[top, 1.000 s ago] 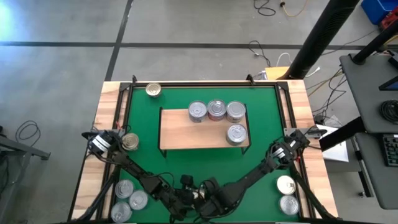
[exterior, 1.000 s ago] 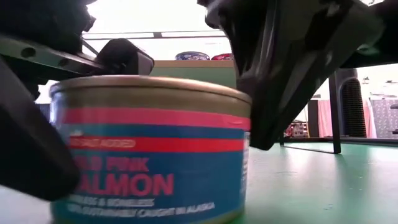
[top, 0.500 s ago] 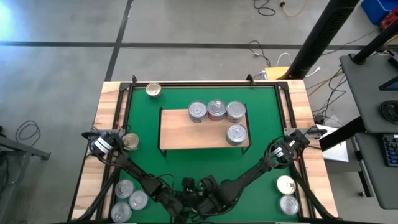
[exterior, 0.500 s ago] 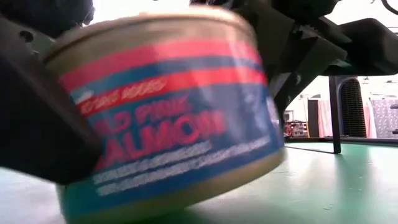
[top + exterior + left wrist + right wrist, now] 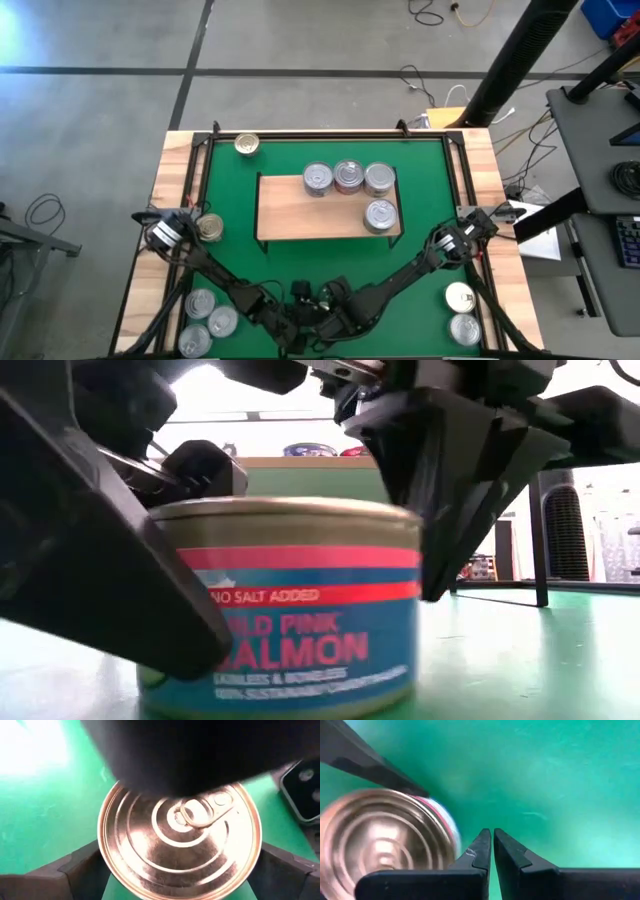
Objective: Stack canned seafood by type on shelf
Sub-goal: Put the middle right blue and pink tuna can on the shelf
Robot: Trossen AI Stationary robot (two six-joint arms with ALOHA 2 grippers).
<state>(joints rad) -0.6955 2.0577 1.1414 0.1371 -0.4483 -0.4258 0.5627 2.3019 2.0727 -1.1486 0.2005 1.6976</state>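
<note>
Green mat (image 5: 430,190) | left hand (image 5: 180,885) grasps salmon tin (image 5: 290,610) | right hand (image 5: 492,851) clenched beside it

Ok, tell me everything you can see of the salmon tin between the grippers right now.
The salmon tin is a short round can with a gold-toned ringed lid and pull tab. Its blue label has red bands and reads "no salt added" and "pink salmon". It stands upright on the green mat at the table's near edge. The left gripper straddles it, one finger against its side. The right gripper, shut, sits just beside it.
</note>
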